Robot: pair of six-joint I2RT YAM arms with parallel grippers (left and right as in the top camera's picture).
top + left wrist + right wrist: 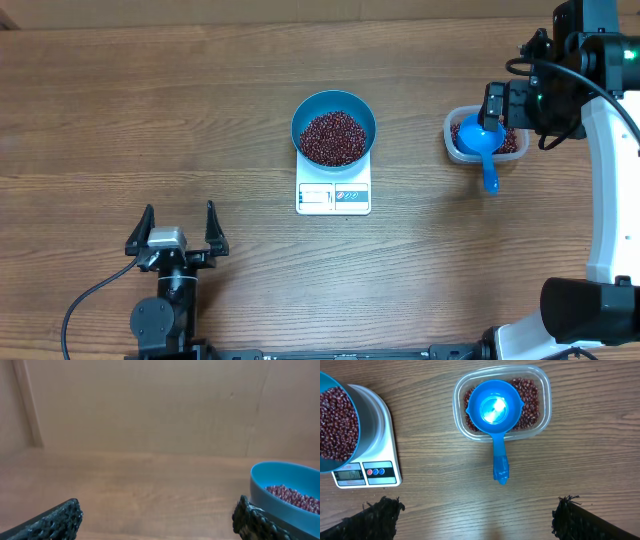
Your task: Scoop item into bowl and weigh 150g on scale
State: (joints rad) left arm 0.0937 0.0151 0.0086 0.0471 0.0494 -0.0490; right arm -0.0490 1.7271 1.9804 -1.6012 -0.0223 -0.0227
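Observation:
The blue bowl [334,96] stands on the white scale [333,197] at mid-table, holding a maroon heap of beans [333,138]. In the right wrist view the bowl [364,410] and the scale [375,467] lie at the left. My right gripper [497,104] hangs open above a clear tub [452,150], with nothing between its fingertips [382,515]. My left gripper [178,228] stands open near the front left. Its view shows the bowl [280,510] just past the right fingertip [252,520].
The clear tub [542,405] holds more beans [530,402]. A small blue scoop [495,407] rests in it, empty, with its handle [501,465] sticking out over the rim toward the front. Bare wooden tabletop surrounds everything.

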